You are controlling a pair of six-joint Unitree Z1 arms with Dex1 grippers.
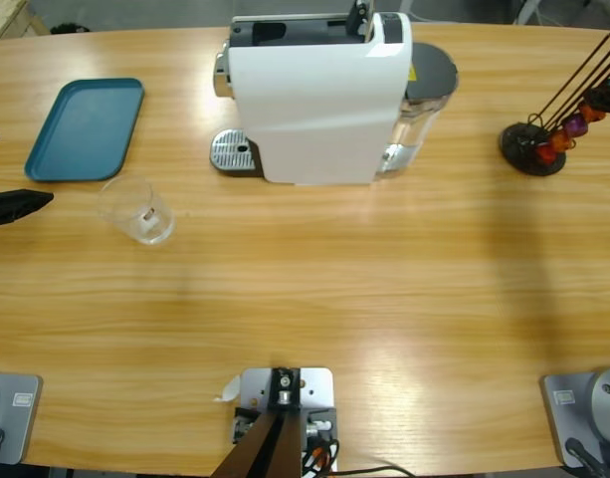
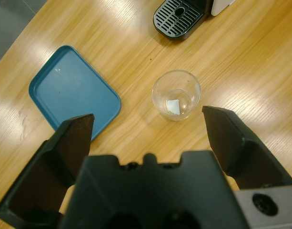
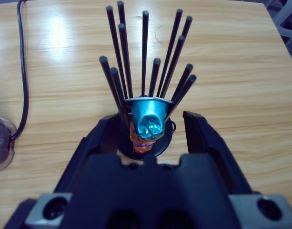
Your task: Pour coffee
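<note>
I take the white coffee machine (image 1: 319, 95) as my landmark. The clear tumbler (image 2: 176, 94) stands upright on the surface (image 1: 334, 289), in front of the machine's drip grate (image 2: 179, 16) and off to one side, just beside the teal tray (image 2: 72, 93). It looks empty apart from a small white label at its bottom; I see no coffee in it or anywhere else, so I judge that nothing is brewed yet and the pour is still ahead.

My left gripper (image 2: 148, 126) hovers near the tumbler with its fingers (image 2: 72, 138) spread wide and holding nothing. The glass sits just beyond them, roughly centred, which suits closing on it next.

On the machine's far side, my right gripper (image 3: 150, 131) faces the capsule stand (image 3: 143, 81). Its fingers are apart on either side of a blue capsule (image 3: 148, 119) seated among the black rods, with orange and purple capsules below. I cannot tell whether the fingers touch it.
</note>
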